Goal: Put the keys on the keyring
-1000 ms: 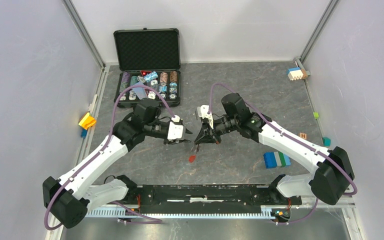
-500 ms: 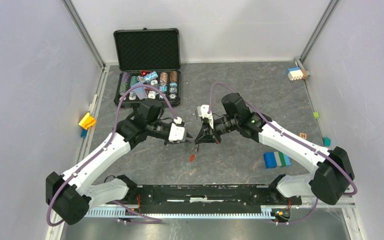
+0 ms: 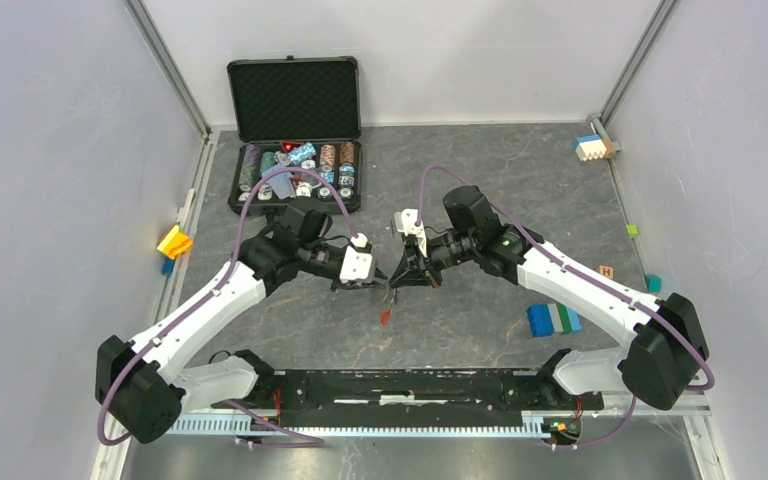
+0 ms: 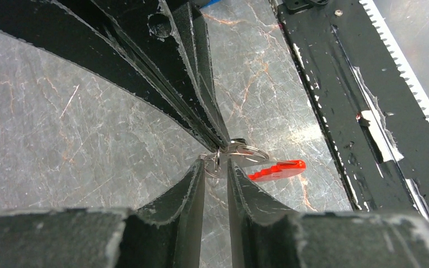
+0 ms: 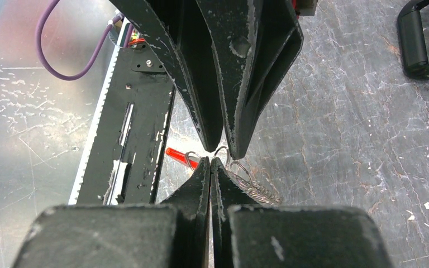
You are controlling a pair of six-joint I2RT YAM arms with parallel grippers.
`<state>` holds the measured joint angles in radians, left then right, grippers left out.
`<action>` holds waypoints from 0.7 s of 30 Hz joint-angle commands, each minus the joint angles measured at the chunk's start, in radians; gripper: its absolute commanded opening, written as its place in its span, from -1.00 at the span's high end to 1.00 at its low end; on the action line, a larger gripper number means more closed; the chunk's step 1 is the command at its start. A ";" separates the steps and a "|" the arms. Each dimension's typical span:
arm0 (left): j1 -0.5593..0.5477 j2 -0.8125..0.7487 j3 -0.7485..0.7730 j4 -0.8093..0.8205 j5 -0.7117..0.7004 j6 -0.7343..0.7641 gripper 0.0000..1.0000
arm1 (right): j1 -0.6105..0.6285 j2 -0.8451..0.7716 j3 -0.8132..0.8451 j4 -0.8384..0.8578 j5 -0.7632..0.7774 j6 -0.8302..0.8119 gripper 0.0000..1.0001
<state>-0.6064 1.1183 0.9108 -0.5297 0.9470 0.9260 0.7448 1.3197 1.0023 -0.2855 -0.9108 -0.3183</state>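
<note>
The keyring is a bunch of thin silver rings [image 5: 255, 191] with a flat red tag [image 3: 385, 316] hanging below. My right gripper [image 3: 396, 281] is shut on the rings, which stick out at its tips [image 5: 210, 161]. The tag also shows in the left wrist view [image 4: 276, 170] and the right wrist view [image 5: 180, 157]. My left gripper [image 3: 378, 284] meets the right one tip to tip. Its jaws [image 4: 217, 166] stand a narrow gap apart, with a small ring [image 4: 216, 163] edge-on in the gap. No key with a black head shows in any view.
An open black case [image 3: 295, 98] with poker chips [image 3: 300, 168] stands at the back left. A blue, green and white block [image 3: 552, 318] lies under the right arm. A yellow block [image 3: 173, 242] lies at the left wall. The black base rail [image 3: 410, 385] runs along the near edge.
My left arm has moved a little to the right, bringing its fingertips up against the right gripper's tips. The right gripper and the hanging red tag have stayed in place.
</note>
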 commanded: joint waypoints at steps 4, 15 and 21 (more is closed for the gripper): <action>-0.007 0.010 0.037 0.003 0.054 0.037 0.49 | 0.005 -0.002 0.046 0.054 -0.002 0.008 1.00; -0.012 0.022 0.040 0.004 0.070 0.028 0.59 | 0.005 -0.001 0.043 0.059 0.000 0.010 1.00; -0.015 0.028 0.043 0.003 0.071 0.026 0.68 | 0.006 0.000 0.041 0.058 0.000 0.009 1.00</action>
<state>-0.6132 1.1400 0.9119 -0.5297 0.9787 0.9257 0.7464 1.3197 1.0023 -0.2787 -0.9108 -0.3180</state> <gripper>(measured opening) 0.177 0.005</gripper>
